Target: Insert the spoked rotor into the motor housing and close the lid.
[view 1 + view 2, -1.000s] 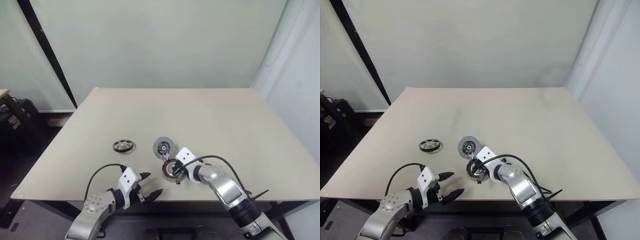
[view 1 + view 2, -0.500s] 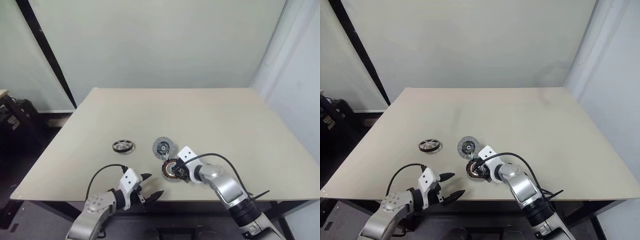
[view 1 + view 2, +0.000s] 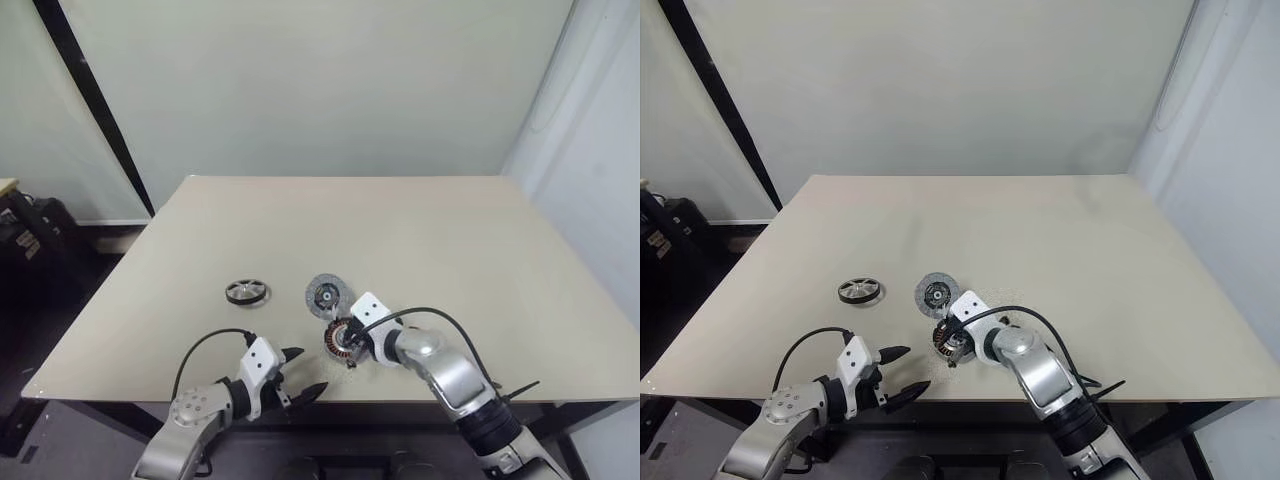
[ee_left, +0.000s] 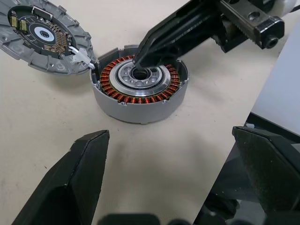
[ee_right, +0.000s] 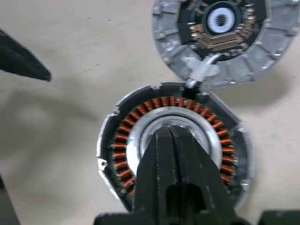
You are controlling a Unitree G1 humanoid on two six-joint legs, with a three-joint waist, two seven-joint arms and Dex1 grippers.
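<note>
- While the right tool (image 5: 171, 133) stands pinched together with its tips at the bore of the motor housing (image 4: 139, 89), the step in hand looks like settling or checking the housing; the rotor is not yet in it.
- No part sits between those closed fingers; whether the tips press the hub or only hover over it I cannot quite tell.
- Spread wide and holding nothing, the left tool (image 3: 297, 374) hangs at the near edge of the surface (image 3: 450, 250), just short of the housing.
- Judged from this, the next move calls for lifting the right tool clear, then fetching the spoked rotor (image 3: 246, 291), which lies well apart to the left, and lowering it squarely over the centre.
- Round and shallow, the housing has a smooth grey metal wall, a ring of ribbed copper-orange windings and a bright steel bearing around a dark hole.
- Its lid (image 4: 44, 37) rests tilted just beside it, inner face up: a grey cast disc with a segmented rim, a dark circuit board with small gold pads, and a pale hub. A short white lead seems to join it to the housing.
- Matte beige and smooth, the surface offers little grip, so the housing may slide if pushed sideways.
</note>
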